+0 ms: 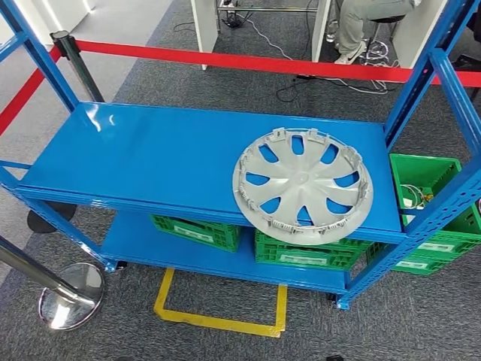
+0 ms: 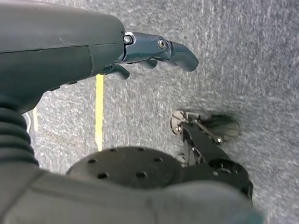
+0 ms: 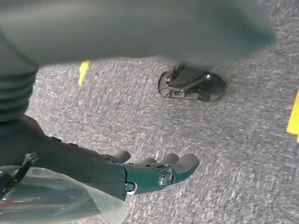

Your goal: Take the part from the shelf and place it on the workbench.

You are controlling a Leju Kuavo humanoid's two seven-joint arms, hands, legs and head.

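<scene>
A silver hubcap (image 1: 302,184) with curved spokes lies flat on the right end of the blue shelf (image 1: 142,158), its front rim overhanging the shelf's near edge. My left hand (image 2: 155,49) hangs over grey carpet with its fingers stretched out and nothing in them. My right hand (image 3: 155,172) also hangs above the carpet, fingers extended and apart, holding nothing.
Green crates (image 1: 306,252) sit on the lower shelf and another green crate (image 1: 431,188) stands to the right. Blue uprights (image 1: 448,83) frame the shelf. A red barrier tape (image 1: 238,60) runs behind, with a chrome stanchion base (image 1: 71,293) at the left. A seated person's leg (image 1: 357,22) is beyond.
</scene>
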